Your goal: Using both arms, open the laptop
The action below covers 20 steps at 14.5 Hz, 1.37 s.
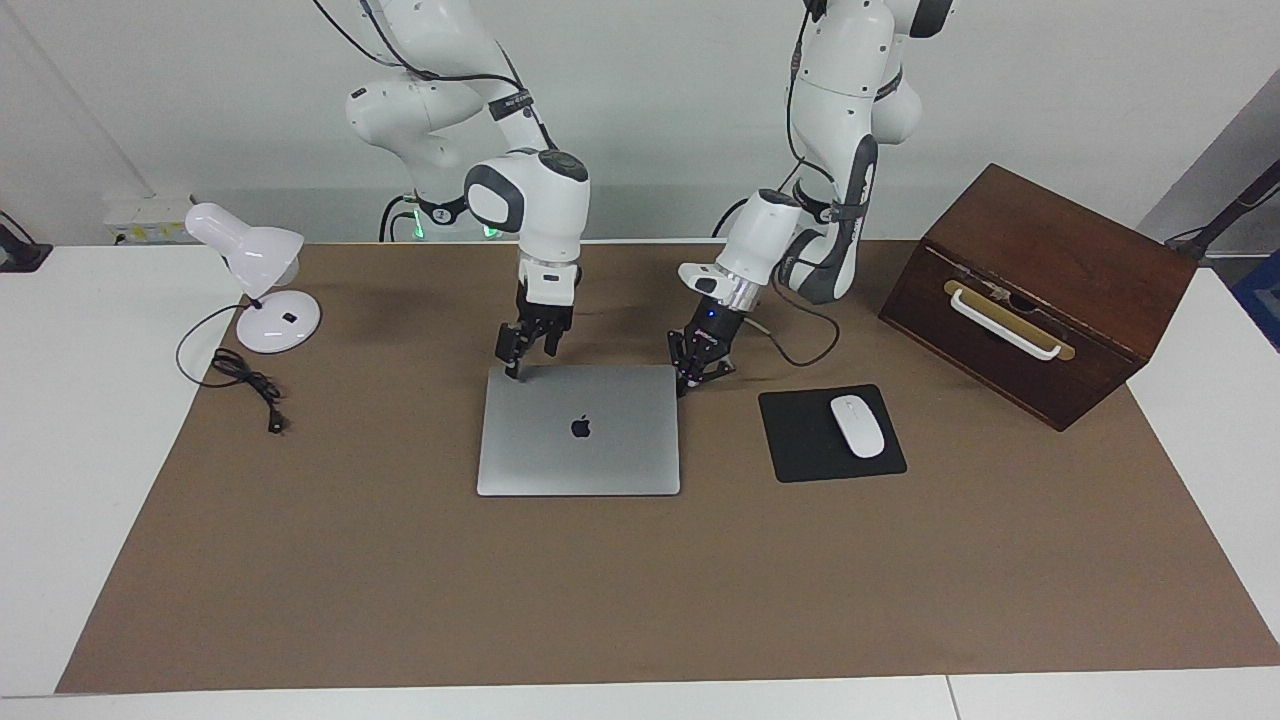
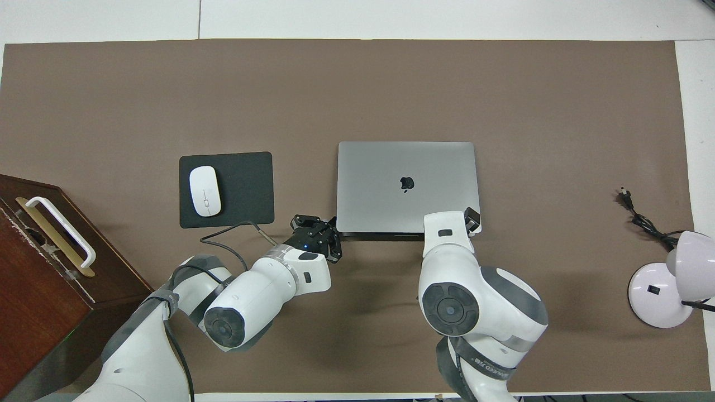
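The two arms come down at the robot-side edge of the laptop (image 1: 578, 430), which lies closed and flat on the brown mat (image 1: 640, 600) near the middle of the table (image 1: 60, 400), logo up.

The right gripper (image 1: 518, 372) points straight down at the laptop's near corner toward the right arm's end of the table; one finger (image 1: 512, 352) touches or nearly touches the lid there. Its fingers are apart, though the wrist hides them in the overhead view.

The left gripper (image 1: 690, 378) is tilted, low over the mat, its tip at the laptop's other near corner; its fingertips are pressed together and hold nothing.

A wooden box (image 1: 1040, 290) with a white handle stands at the left arm's end of the table, and a white desk lamp (image 1: 258, 275) with a loose black cord (image 1: 245, 378) at the right arm's end.

Beside the laptop, toward the left arm's end, a black mouse pad (image 1: 815, 440) lies flat with a white mouse (image 1: 858, 426) on it.

Farther from the robots than the laptop there is only mat.
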Tool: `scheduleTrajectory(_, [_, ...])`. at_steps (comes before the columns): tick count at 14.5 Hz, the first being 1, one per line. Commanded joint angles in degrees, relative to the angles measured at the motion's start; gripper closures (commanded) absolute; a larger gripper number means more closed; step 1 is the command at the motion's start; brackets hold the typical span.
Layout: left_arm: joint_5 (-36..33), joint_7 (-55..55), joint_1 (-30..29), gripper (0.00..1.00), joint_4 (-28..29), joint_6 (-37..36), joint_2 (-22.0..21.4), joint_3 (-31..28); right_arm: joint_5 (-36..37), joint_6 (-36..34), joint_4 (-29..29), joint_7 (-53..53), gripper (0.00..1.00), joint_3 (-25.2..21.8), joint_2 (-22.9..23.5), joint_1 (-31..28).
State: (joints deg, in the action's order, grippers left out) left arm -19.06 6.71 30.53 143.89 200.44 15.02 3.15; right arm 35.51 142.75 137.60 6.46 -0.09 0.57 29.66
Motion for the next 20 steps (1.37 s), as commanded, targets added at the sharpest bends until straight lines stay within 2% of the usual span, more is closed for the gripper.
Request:
scheduleTrajectory(1, [-0.7, 0.0, 0.5, 1.0, 0.5, 0.5, -1.1, -0.3, 1.8, 1.0, 0.0, 1.9, 0.0, 0.1, 0.4, -0.5])
scheduleTrajectory(9, [-0.4, 0.0, 2.3, 1.0, 0.5, 0.5, -0.8, -0.3, 1.8, 1.1, 0.0, 1.9, 0.0, 0.1, 0.5, -0.5])
scheduleTrajectory(12, [1.7, 0.1, 4.2, 1.0, 0.6, 0.5, -0.8, -0.4, 1.8, 1.1, 0.0, 1.9, 0.0, 0.1, 0.4, -0.5])
scheduleTrajectory(20, [1.8, -0.1, 4.4, 1.0, 1.8, 0.5, -1.0, -0.5, 1.8, 1.1, 0.0, 1.8, 0.0, 0.1, 0.4, -0.5])
